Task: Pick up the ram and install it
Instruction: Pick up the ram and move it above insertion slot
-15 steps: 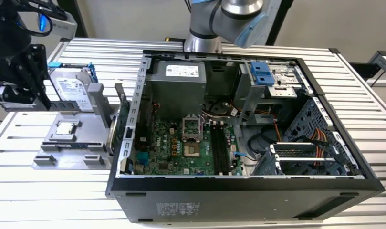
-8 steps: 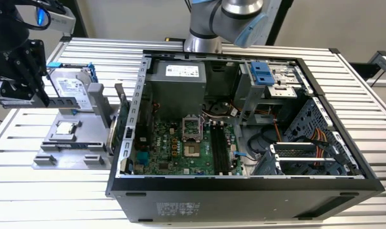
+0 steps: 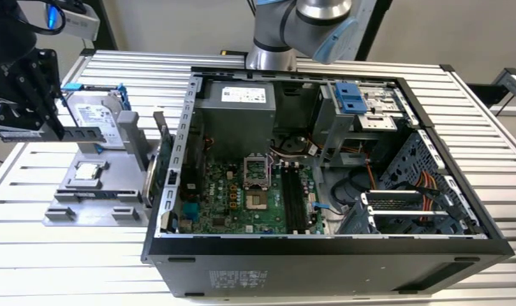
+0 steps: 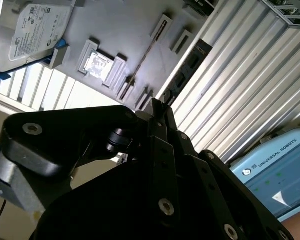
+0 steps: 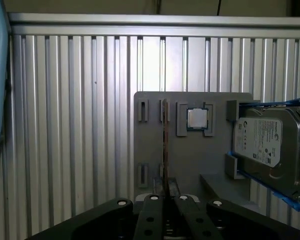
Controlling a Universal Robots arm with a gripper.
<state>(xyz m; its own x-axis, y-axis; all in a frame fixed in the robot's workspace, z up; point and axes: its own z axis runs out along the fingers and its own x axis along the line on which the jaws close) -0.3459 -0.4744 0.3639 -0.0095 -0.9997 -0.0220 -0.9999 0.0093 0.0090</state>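
Note:
My gripper [image 3: 51,129] hangs at the exterior view's left, above the grey parts holder [image 3: 96,207], and is shut on the ram [image 3: 83,134]. The ram is a slim dark stick held level, lifted off the holder. In the first wrist view the ram [image 5: 165,145] appears edge-on as a thin line running out from the fingertips [image 5: 155,202]. In the second wrist view the ram [image 4: 187,70] is a dark strip reaching away from the gripper [image 4: 160,106]. The motherboard's long black memory slots [image 3: 293,199] lie inside the open computer case [image 3: 326,255], well to the exterior view's right of the gripper.
On the holder rest a small square silver CPU chip [image 3: 87,171] [image 5: 196,119] and a silver hard drive in a blue frame [image 3: 92,115] [image 5: 265,145]. The ribbed metal table [image 3: 71,255] bears everything. A blue drive cage [image 3: 349,97] and cables crowd the case's far side.

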